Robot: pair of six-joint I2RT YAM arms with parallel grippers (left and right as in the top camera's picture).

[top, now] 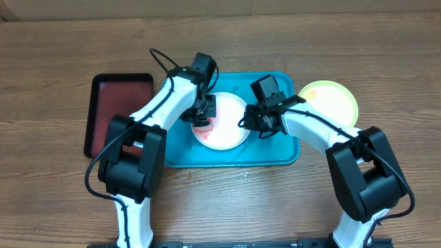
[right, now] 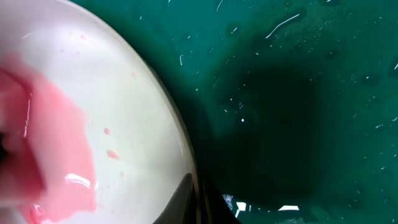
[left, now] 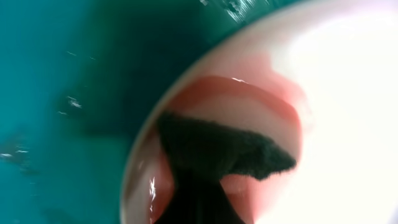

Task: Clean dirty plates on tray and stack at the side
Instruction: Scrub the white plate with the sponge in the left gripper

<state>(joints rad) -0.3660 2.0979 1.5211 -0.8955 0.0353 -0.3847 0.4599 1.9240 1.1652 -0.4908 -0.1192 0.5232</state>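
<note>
A white plate (top: 231, 120) lies in the turquoise tray (top: 282, 148), with a red-orange smear (top: 203, 131) on its left part. My left gripper (top: 204, 114) is over that smear, shut on a pink sponge with a dark scouring side that presses on the plate (left: 348, 93). My right gripper (top: 249, 118) is shut on the white plate's right rim (right: 124, 112), one finger over the edge (right: 196, 199). The pink smear also shows in the right wrist view (right: 56, 143). A yellow-green plate (top: 331, 102) lies on the table right of the tray. The light blue plate is out of view.
A black tray with a dark red inside (top: 117, 110) lies left of the turquoise tray. The turquoise tray's floor (right: 298, 93) is wet with droplets. Both arms reach in over the tray from the front.
</note>
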